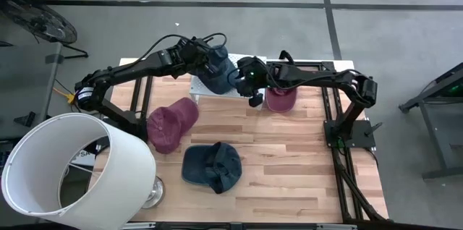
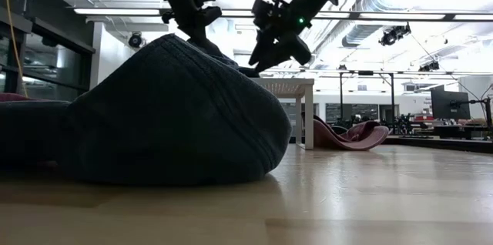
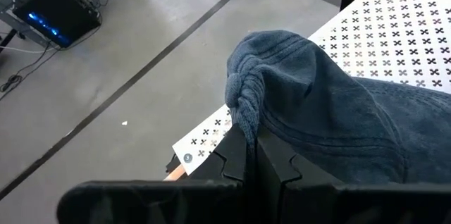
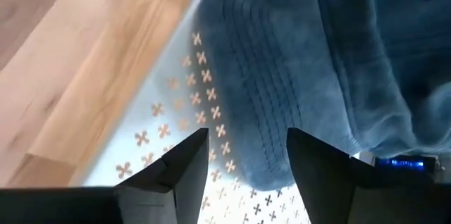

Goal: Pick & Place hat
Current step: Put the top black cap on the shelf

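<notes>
Blue denim hat [image 1: 215,73], soft, stitched brim, on white perforated board [image 1: 201,88] at desk's far edge. L gripper [image 3: 252,155] clamped on bunched crown; R gripper [image 4: 246,155] fingers apart over brim.

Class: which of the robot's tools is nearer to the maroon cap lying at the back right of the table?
Right. The right tool hangs just beside the maroon cap, while the left tool sits farther off, pinching the blue cap over the white platform.

so it's a light wood table [image 1: 289,179] with a maroon cap [image 1: 170,124], a dark blue cap [image 1: 210,166], another maroon hat [image 1: 281,99], a white lampshade [image 1: 51,165], and a white cross-patterned platform [image 1: 195,87] at the back edge
</notes>
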